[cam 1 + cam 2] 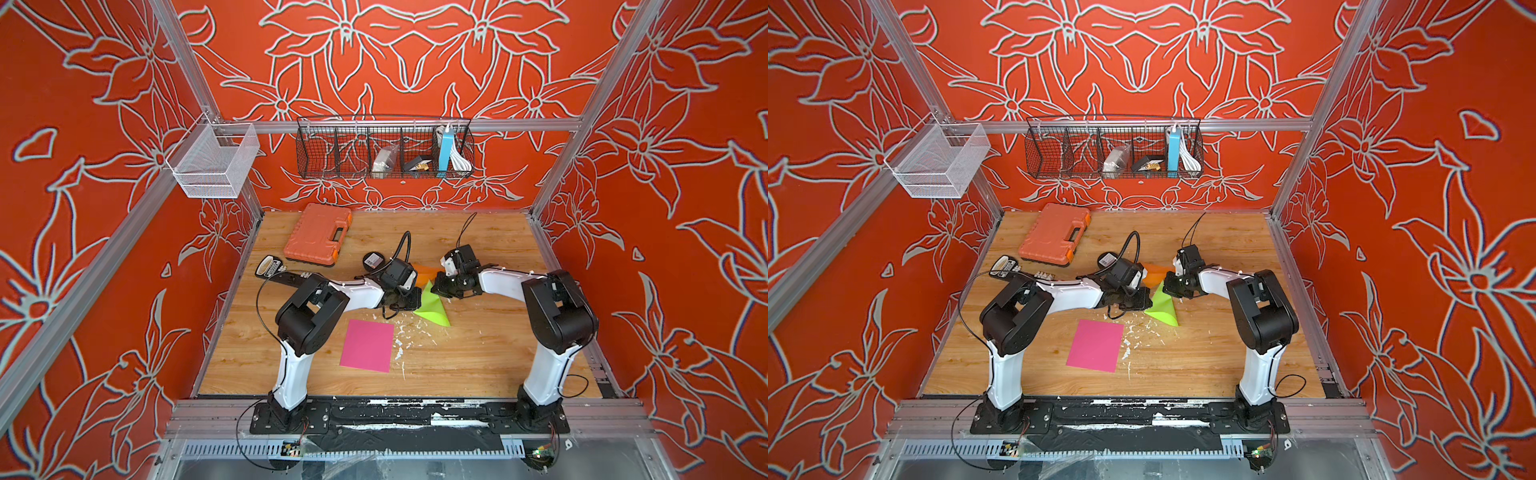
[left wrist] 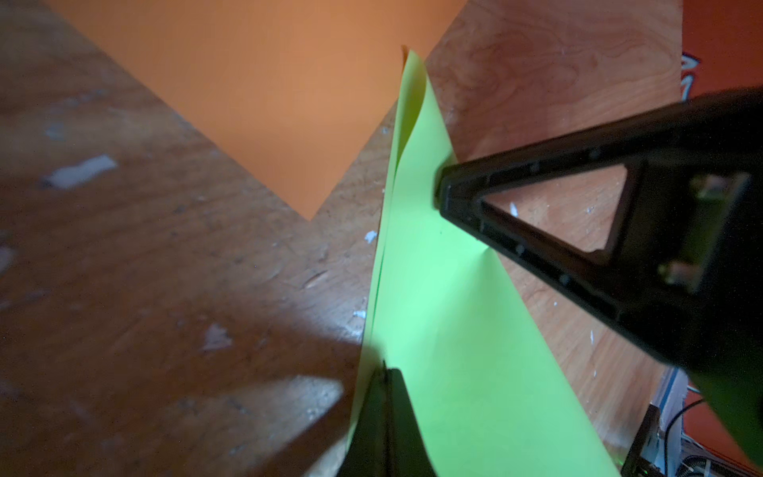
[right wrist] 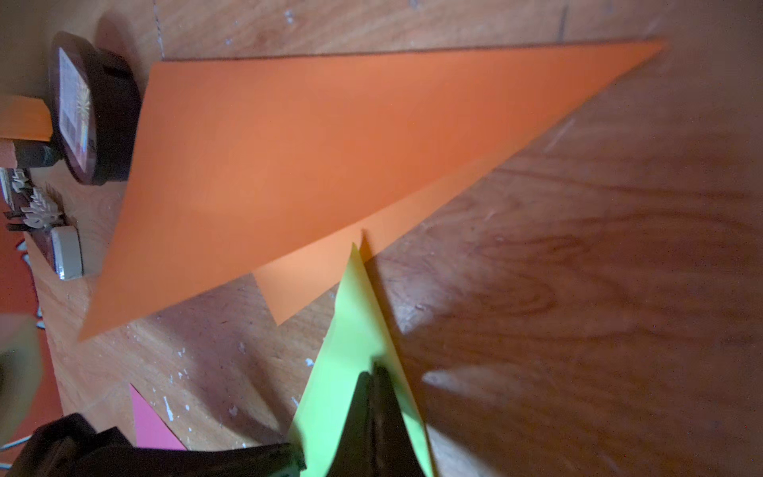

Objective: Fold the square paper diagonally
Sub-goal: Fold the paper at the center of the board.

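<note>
On the back rail hung a black wire basket [image 1: 316,153] split into compartments: the middle one held a silvery packet [image 1: 384,160], the next a small black box [image 1: 417,163], and the end one, toward the right arm's side, an upright blue box [image 1: 445,149] with a coiled white cable [image 1: 462,161] beside it. A white mesh basket [image 1: 208,174] was hooked to the frame at the back corner on the left arm's side. A closed orange tool case [image 1: 318,235] lay on the wood-grain table [image 1: 478,353] near the back, with a round black labelled object [image 1: 374,261] just to the right of it. The green paper [image 1: 434,305] sat mid-table, doubled over into a triangle and tented up between the two arms, its lower corner on the wood. The left gripper [image 2: 386,369] was pinched closed on one edge of it; the right gripper [image 3: 373,369] was clamped on it nearer the raised point. That point met the edge of a folded orange paper [image 3: 309,165] lying flat behind it. A flat pink paper [image 1: 368,345] lay nearer the arm bases, apart from the green sheet, with white flecks [image 1: 401,336] scattered between them. Red walls with pale flower outlines [image 1: 415,62] and aluminium framing [image 1: 519,124] enclosed the cell.
</note>
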Controlling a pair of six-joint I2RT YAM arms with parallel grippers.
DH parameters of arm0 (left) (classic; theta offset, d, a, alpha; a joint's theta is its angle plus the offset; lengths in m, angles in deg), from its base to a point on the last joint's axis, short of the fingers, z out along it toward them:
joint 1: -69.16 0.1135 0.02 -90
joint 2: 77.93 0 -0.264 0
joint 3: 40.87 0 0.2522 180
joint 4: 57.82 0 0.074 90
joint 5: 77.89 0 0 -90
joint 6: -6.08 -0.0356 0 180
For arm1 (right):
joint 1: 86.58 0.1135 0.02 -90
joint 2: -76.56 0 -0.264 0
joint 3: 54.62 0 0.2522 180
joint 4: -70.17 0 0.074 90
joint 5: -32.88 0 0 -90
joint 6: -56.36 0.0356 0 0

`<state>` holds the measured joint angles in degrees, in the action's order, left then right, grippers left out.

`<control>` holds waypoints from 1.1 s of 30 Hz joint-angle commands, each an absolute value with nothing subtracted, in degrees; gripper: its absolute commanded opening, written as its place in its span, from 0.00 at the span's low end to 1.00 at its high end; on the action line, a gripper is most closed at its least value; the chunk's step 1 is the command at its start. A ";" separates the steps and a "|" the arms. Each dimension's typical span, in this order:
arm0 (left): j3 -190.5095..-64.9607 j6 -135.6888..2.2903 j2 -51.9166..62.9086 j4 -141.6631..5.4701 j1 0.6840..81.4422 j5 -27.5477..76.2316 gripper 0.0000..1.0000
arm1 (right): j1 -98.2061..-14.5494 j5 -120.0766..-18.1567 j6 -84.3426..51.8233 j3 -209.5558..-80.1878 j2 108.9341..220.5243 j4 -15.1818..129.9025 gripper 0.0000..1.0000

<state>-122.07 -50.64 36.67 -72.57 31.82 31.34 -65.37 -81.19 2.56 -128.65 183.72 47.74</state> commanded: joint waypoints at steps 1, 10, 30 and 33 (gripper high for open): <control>-121.60 -51.14 38.79 -77.08 31.68 30.00 0.00 | -66.28 -77.86 3.29 -129.85 186.29 46.29 0.00; -121.70 -51.13 39.01 -77.12 31.72 30.11 0.00 | -67.07 -78.54 3.80 -131.43 188.12 47.33 0.00; -121.86 -51.22 39.21 -77.41 31.72 30.05 0.00 | -67.33 -78.10 3.97 -135.84 191.65 46.73 0.00; -121.87 -51.14 39.16 -77.38 31.72 30.04 0.00 | -67.42 -77.79 4.10 -136.16 191.88 46.91 0.00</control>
<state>-122.27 -50.64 36.83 -72.57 31.82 31.29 -66.79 -81.15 3.44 -135.56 189.25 48.44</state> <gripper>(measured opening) 0.047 0.042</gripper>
